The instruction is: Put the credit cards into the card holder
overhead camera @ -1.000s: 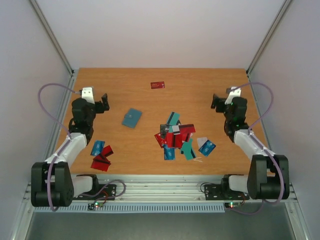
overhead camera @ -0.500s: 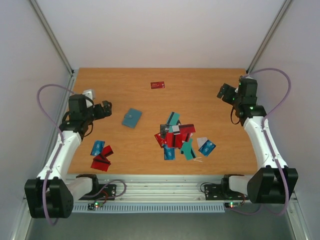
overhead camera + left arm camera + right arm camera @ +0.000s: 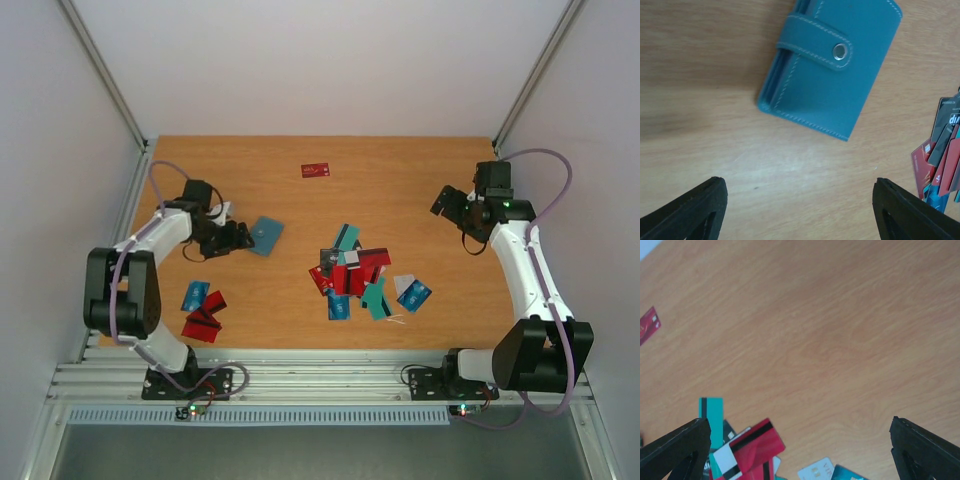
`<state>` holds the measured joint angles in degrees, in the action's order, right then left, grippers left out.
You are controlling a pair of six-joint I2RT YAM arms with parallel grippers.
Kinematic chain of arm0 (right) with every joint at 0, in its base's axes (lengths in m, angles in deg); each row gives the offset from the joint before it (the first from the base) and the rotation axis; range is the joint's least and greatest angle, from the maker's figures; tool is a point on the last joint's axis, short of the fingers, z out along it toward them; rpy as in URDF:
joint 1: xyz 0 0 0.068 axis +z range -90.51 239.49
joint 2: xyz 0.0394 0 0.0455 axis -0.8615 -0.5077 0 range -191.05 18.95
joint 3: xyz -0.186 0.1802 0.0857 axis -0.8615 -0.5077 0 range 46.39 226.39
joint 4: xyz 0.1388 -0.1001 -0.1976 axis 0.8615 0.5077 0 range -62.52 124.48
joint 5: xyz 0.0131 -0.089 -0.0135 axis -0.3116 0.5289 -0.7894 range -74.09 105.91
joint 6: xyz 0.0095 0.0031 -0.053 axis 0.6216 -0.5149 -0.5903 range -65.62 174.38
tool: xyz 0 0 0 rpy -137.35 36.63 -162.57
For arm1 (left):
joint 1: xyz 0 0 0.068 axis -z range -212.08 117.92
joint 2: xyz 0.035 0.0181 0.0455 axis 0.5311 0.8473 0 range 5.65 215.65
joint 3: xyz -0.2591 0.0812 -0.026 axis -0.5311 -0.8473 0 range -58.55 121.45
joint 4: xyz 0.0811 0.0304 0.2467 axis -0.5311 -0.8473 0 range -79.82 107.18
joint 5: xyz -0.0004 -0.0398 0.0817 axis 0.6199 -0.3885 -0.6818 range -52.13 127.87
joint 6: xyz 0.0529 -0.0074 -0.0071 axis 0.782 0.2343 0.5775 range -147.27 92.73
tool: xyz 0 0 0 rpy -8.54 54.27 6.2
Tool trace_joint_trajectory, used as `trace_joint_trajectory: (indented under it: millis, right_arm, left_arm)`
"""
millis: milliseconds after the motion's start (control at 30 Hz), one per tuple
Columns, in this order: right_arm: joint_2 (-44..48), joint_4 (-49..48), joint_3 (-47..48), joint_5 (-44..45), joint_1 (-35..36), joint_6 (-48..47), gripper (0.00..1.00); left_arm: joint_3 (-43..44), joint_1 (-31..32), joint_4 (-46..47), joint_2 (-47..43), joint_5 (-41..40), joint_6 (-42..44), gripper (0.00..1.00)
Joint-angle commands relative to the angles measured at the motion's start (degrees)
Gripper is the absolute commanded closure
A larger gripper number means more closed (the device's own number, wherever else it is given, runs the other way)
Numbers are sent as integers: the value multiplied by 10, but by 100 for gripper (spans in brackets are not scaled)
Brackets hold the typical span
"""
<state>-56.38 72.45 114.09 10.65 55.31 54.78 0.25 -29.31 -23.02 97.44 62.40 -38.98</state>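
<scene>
Your left pincer stands released: its two black fingers are spread wide, with only bare table between them and nothing grasped. In the left wrist view, it sits just short of the wallet, which lies flat on the wood ahead of the fingertips. The wallet is folded shut, its strap fastened by a metal snap. The fingers do not touch it. From above, the wallet lies left of the table's middle, with the left pincer just beside its left edge.

Your right pincer is released too, fingers wide apart and holding nothing. It hangs over the right part of the table, well apart from the wallet, with bare wood under it and the cards at the lower edge of its own view.

All the cards you can see lie out on the table. The main heap sits right of the middle, between the wallet and the right arm. It holds red, teal, blue and white cards overlapping, some with a black stripe. A small bunch of red and blue ones lies at the near left. One red card lies alone toward the far side.
</scene>
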Motion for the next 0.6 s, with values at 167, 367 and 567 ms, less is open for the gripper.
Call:
trace_joint_trajectory:
  millis: [167, 367, 567]
  right_arm:
    - [10, 40, -15, -73, 5, 10, 2]
    - [18, 37, -37, -84, 5, 15, 1]
    - [26, 37, -62, -86, 6, 16, 2]
  left_arm:
    - [82, 38, -35, 92, -20, 21, 32]
    - [104, 41, -44, 129, -46, 28, 37]
    - [133, 52, -58, 151, -58, 30, 45]
